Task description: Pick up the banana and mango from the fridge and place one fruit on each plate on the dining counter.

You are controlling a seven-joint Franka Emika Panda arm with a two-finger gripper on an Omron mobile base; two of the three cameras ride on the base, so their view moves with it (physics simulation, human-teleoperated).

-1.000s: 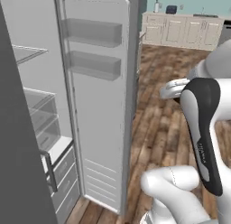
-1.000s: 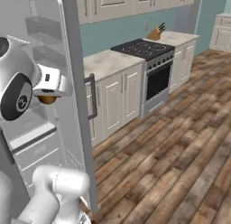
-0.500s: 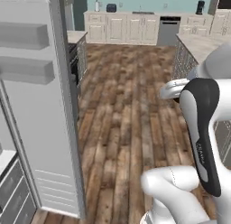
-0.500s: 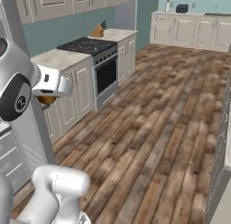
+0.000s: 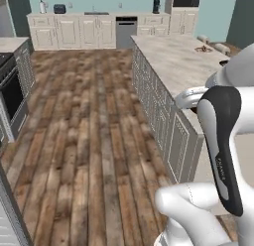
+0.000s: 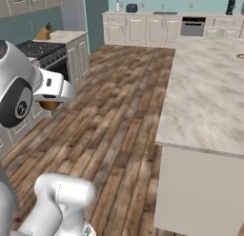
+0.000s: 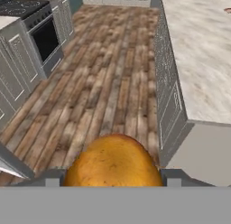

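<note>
My gripper [image 6: 49,102] is shut on the mango [image 6: 48,105], a round yellow-orange fruit that fills the bottom of the hand view [image 7: 113,162] between my gripper [image 7: 113,179] fingers. The hand hangs over the wood floor, left of the dining counter [image 6: 209,87]. This long marbled top runs along the right of the hand view [image 7: 203,51] and the left base view [image 5: 173,61]. A sliver of the red-orange-rimmed plate [image 6: 240,55] lies far along it, also at the hand view's top right [image 7: 227,10]. A grey fridge door edge [image 5: 6,210] shows at lower left. The banana is out of view.
A stove with a dark oven door [image 7: 43,35] stands in cream cabinets on the left [image 6: 43,52]. More cream cabinets and a dishwasher [image 5: 125,31] line the far wall. A wide wood floor aisle [image 5: 89,131] runs between stove and island.
The whole picture has swung away from the open fridge toward the island, so the camera has moved. The mango stays held in the gripper throughout.
</note>
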